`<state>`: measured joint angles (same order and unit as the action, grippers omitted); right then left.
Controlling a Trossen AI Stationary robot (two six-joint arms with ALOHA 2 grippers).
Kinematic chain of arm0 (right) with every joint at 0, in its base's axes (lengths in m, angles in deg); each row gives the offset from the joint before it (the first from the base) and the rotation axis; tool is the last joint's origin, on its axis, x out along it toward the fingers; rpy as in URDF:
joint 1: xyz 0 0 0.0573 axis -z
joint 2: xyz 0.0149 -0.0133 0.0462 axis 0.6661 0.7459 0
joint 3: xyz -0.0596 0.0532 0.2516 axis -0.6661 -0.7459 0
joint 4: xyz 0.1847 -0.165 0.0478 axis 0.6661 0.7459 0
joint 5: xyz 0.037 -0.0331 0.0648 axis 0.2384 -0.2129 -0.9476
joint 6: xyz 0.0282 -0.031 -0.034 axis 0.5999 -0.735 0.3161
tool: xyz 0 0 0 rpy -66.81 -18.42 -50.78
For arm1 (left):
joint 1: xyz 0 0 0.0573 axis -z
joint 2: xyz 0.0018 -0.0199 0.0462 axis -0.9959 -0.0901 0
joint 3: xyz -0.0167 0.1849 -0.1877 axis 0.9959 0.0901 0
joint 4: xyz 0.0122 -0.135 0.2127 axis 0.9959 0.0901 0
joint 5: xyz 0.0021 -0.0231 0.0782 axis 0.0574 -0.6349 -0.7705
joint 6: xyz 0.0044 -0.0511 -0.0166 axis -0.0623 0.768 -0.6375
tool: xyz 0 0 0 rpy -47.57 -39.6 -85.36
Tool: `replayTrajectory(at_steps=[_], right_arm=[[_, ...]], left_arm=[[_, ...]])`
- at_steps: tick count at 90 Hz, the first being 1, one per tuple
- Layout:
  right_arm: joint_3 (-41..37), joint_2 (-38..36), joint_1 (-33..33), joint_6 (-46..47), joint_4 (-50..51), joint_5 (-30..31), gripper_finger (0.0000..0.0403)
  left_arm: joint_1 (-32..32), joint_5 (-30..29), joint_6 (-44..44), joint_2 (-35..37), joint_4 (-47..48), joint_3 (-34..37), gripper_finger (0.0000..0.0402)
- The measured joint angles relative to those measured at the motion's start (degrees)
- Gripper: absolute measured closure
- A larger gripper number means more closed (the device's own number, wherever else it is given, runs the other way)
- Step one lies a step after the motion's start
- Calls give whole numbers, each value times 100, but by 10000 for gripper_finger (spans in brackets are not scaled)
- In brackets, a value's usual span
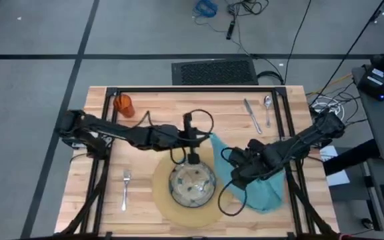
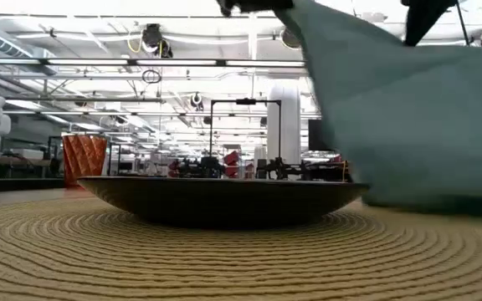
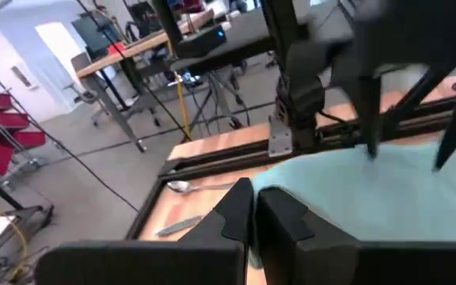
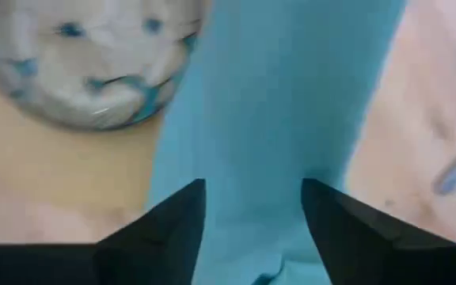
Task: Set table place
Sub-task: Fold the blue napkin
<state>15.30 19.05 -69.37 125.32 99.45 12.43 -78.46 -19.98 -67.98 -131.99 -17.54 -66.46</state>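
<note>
Resting on the mat [image 1: 169, 207]: speckled plate [image 1: 192, 185], teal napkin [image 1: 259, 190] beside.

Open robotics lab: rows of workbenches [image 3: 145, 47], cables [image 1: 215, 10].

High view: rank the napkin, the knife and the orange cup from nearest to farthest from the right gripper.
1. Napkin: directly under the right gripper, beside the plate.
2. Knife: toward the table's far edge, next to the spoon.
3. Orange cup: far corner on the left arm's side.
</note>
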Motion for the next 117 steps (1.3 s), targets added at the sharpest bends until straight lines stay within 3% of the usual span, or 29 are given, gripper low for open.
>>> replayTrajectory(at_steps=[11, 22, 39, 51, 58, 79, 87, 102, 117], right_arm=[[0, 182, 22, -372, -352, 328, 188], [0, 357, -64, -963, -1397, 505, 188], [0, 640, -407, -1790, -3048, 306, 188], [2, 839, -654, -2007, -3559, 135, 188], [7, 1063, -745, -1986, -3432, 4, 189], [-2, 1785, -782, -1517, -1796, 157, 220], [-2, 1809, -719, -1701, -1790, 48, 236], [-2, 1789, -605, -1756, -2136, -944, 254], [-31, 1786, -598, -1867, -2490, -1042, 251]], left_arm=[[-57, -107, -116, 466, 426, 0, 401], [-252, -179, -178, 922, 818, 0, 401], [-814, -259, -172, 1336, 1456, 0, 401], [-1290, -256, -139, 1352, 1678, 0, 401], [-1490, -170, -126, 1312, 1701, 0, 401], [-1669, 78, -128, 1305, 1702, 0, 401], [-1669, 78, -128, 1303, 1705, 0, 401], [-1670, 98, -130, 1303, 1797, 0, 401], [-1663, 98, -130, 1303, 1820, 0, 401]])
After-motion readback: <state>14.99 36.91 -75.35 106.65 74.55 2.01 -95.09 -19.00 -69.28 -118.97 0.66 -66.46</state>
